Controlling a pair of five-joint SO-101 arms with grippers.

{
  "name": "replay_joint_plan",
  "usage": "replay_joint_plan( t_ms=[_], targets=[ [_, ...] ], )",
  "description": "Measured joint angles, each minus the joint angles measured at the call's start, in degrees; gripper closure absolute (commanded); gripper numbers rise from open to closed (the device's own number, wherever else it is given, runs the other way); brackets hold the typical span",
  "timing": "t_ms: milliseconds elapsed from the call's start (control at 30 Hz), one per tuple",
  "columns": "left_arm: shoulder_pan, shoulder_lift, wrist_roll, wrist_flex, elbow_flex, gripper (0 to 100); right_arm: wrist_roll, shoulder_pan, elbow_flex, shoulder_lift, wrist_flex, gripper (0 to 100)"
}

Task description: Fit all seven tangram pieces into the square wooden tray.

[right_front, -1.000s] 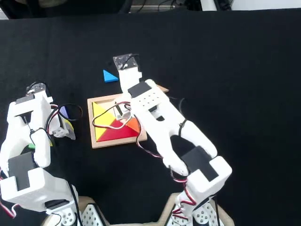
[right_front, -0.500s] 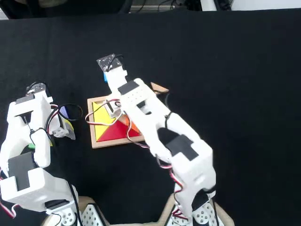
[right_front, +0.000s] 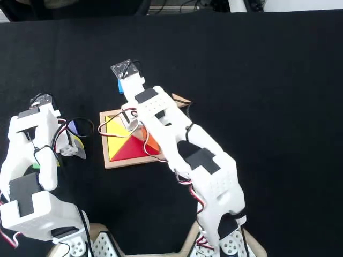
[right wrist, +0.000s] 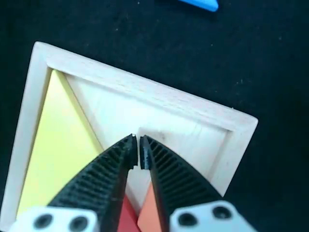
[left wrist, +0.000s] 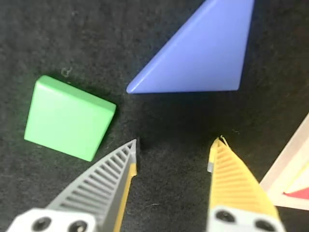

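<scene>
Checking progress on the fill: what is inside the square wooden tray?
Inside the square wooden tray lie a yellow triangle, a red triangle and an orange piece; the rest is bare wood. The right gripper, shut, covers where the pieces meet.

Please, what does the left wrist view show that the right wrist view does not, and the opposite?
Left wrist view: the green square, the violet triangle and the open left claw. Right wrist view: the yellow triangle, the orange piece, the blue triangle and the shut right claw. Both: the wooden tray with the red piece in it.
</scene>
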Motion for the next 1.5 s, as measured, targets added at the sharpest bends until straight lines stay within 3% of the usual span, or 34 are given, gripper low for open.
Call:
replay_joint_plan(
  t_ms=[333, 667, 1367, 1500],
  targets=[
    [0.0, 0.0, 0.0, 0.0, 0.0, 76, 0.0, 2.7, -5.1, 3.6, -1.1, 98.7],
    [0.0, 0.0, 0.0, 0.0, 0.0, 76, 0.0, 3.1, -14.3, 9.2, 9.8, 98.8],
    [0.0, 0.0, 0.0, 0.0, 0.0, 76, 0.1, 3.6, -14.7, 6.8, 15.5, 98.7],
    [0.0, -0.2, 0.4, 0.3, 0.0, 76, 3.9, 1.8, -13.3, 1.0, 15.6, 98.6]
  ],
)
